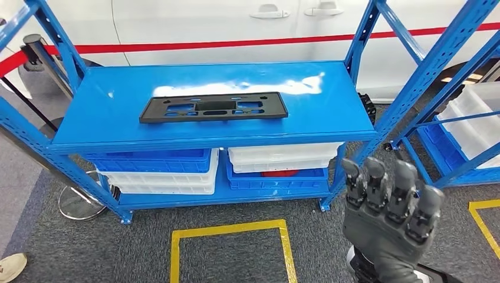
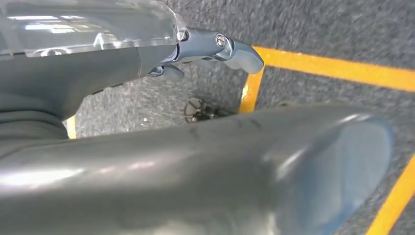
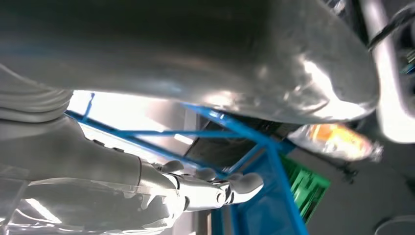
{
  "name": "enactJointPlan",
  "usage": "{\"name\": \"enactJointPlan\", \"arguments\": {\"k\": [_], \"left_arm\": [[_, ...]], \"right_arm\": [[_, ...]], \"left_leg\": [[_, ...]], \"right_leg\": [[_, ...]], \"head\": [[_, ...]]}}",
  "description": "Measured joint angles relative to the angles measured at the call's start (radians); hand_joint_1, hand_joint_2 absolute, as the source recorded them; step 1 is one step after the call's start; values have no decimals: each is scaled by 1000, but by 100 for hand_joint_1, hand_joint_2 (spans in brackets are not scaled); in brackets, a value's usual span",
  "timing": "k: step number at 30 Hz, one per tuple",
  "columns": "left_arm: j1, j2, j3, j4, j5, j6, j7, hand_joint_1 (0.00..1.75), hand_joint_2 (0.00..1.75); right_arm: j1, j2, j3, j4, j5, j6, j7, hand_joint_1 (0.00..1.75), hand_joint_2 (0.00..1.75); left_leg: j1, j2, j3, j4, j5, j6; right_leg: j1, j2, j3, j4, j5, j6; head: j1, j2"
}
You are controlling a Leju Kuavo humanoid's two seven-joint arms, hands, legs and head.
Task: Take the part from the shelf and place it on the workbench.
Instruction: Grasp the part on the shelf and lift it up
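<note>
The part (image 1: 213, 107) is a flat black plate with several cut-outs, lying lengthwise on the top board of the blue shelf (image 1: 112, 118). My right hand (image 1: 389, 206) is raised at the lower right, in front of and below the shelf's right post. Its palm faces me, its fingers are straight and apart, and it holds nothing. In the right wrist view that hand (image 3: 147, 191) points toward the blue shelf frame (image 3: 254, 142). My left hand (image 2: 98, 73) hangs over grey carpet with yellow tape, its thumb (image 2: 220, 166) and fingers (image 2: 225, 49) apart around nothing.
Blue and white bins (image 1: 159, 168) fill the lower shelf board. A second blue rack with white bins (image 1: 471, 118) stands at the right. A white car (image 1: 236, 23) is behind. Yellow tape (image 1: 230, 230) marks a square on the floor; a stanchion base (image 1: 79, 203) and a person's shoe (image 1: 12, 265) lie at the left.
</note>
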Motion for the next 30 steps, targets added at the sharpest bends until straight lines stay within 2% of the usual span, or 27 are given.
{"name": "enactJointPlan", "arguments": {"k": [2,3,4,5,6,7,8,9,11,13,15,16,18,19,20,21,22,23,24,25,28,30], "left_arm": [[-1,-1,8,0,1,-3,-2,0,0],[-1,-1,11,0,2,-5,-2,0,0],[0,-2,14,0,3,-6,-3,0,0],[0,-2,17,0,4,-6,-4,0,0],[0,-2,18,0,5,-7,-5,0,0],[0,-3,20,1,6,-7,-6,0,0],[0,-5,20,1,7,-7,-7,0,0],[0,-7,21,2,8,-7,-9,0,0],[-1,-9,24,4,9,-7,-11,0,0],[-4,-8,26,4,9,-7,-13,0,0],[-6,-7,28,3,9,-7,-15,0,0],[-6,-7,28,3,9,-8,-15,0,0],[-4,-7,29,4,9,-9,-16,0,0],[-1,-7,29,4,9,-10,-16,0,0],[1,-7,30,4,9,-11,-16,0,0],[3,-7,31,4,9,-11,-16,0,0],[4,-7,33,4,9,-12,-16,0,0],[5,-7,34,4,9,-12,-16,0,0],[5,-8,35,5,9,-12,-16,0,0],[5,-8,36,6,9,-12,-16,0,0],[3,-8,36,7,8,-13,-16,0,0],[3,-8,36,7,8,-12,-17,0,0]], "right_arm": [[3,-6,2,-11,-4,3,0,0,0],[6,-8,2,-13,-6,6,0,0,0],[9,-10,2,-15,-8,10,0,0,0],[12,-12,2,-16,-10,16,0,0,0],[13,-12,2,-17,-11,22,0,0,0],[14,-12,2,-20,-13,29,0,0,0],[15,-12,2,-23,-14,33,0,0,0],[16,-12,2,-26,-14,35,0,0,0],[18,-12,2,-31,-15,36,0,0,0],[20,-12,2,-36,-15,37,0,0,0],[21,-12,2,-40,-15,38,-1,0,0],[22,-12,2,-41,-15,41,-1,0,0],[27,-12,2,-40,-14,48,0,0,0],[31,-12,2,-40,-13,51,0,0,0],[36,-12,2,-39,-13,54,1,0,0],[41,-12,2,-38,-12,58,1,0,0],[46,-12,2,-37,-12,61,2,0,0],[51,-12,2,-35,-12,65,2,0,0],[54,-12,2,-34,-12,69,2,0,0],[55,-12,2,-33,-11,71,2,0,0],[58,-12,2,-32,-10,72,2,0,0],[59,-12,1,-32,-10,73,2,0,0]], "left_leg": [[-4,1,4,-1,-7,11],[-7,1,7,-1,-11,14],[-10,1,12,-1,-15,16],[-13,0,20,-1,-20,16],[-16,-1,30,-1,-26,17],[-18,-1,38,-2,-32,16],[-21,-2,46,-2,-39,14],[-22,-2,50,-3,-45,10],[-23,1,57,-8,-53,1],[-24,3,72,-16,-59,-9],[-24,4,60,27,-80,-18],[-21,3,31,80,-98,-22],[-14,3,-59,209,-132,-32],[-10,3,-95,248,-127,-37],[-6,3,-116,251,-100,-43],[-1,4,-116,214,-54,-48],[4,4,-102,151,-2,-51],[5,5,-84,96,35,-53],[4,5,-66,49,51,-49],[2,5,-55,27,51,-43],[-4,2,-40,14,26,-16],[-3,0,-21,4,16,-1]], "right_leg": [[2,-2,-73,133,-51,1],[3,-2,-111,193,-66,0],[3,-2,-135,224,-62,-2],[6,-2,-140,217,-38,-7],[10,-2,-124,168,3,-15],[15,-2,-97,98,47,-26],[22,-3,-69,34,75,-37],[27,-5,-47,-15,88,-45],[32,-6,-30,-47,78,-51],[28,-3,-14,-67,75,-53],[19,-5,15,-91,72,-57],[18,-7,27,-98,68,-60],[18,-8,44,-101,53,-63],[17,-7,54,-101,44,-62],[16,-5,65,-101,34,-60],[14,-3,79,-100,23,-57],[13,-2,94,-98,10,-51],[12,-1,105,-96,-3,-44],[12,0,113,-92,-15,-37],[12,1,116,-90,-23,-30],[10,0,119,-77,-27,-13],[7,0,93,-21,-34,-6]], "head": [[0,0],[0,0],[0,0],[0,0],[0,0],[0,0],[-1,0],[-1,0],[-2,0],[-2,0],[-5,0],[-7,0],[-9,0],[-9,0],[-9,0],[-9,0],[-9,0],[-9,0],[-10,0],[-9,0],[-8,0],[-7,0]]}}
